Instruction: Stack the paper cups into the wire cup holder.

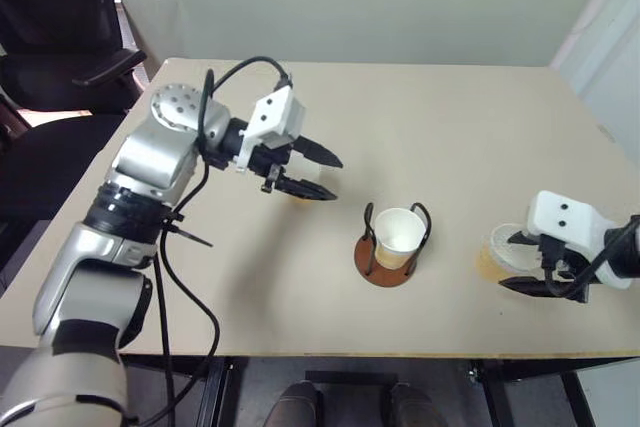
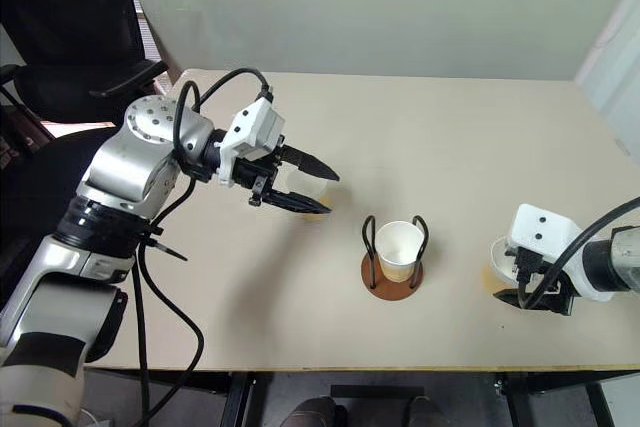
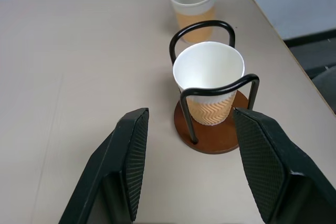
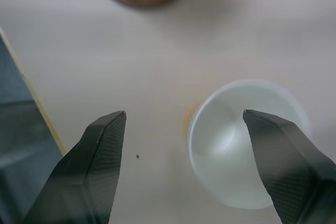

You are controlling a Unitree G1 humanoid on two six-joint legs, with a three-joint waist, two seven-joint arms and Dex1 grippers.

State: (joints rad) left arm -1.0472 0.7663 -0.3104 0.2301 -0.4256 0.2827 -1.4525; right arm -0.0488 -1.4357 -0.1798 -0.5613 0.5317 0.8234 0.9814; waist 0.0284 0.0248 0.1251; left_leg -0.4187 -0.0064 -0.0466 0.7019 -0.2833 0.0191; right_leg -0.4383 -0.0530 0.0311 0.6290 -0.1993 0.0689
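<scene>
No text, label, brand, number or sign can be read anywhere in these pictures.
</scene>
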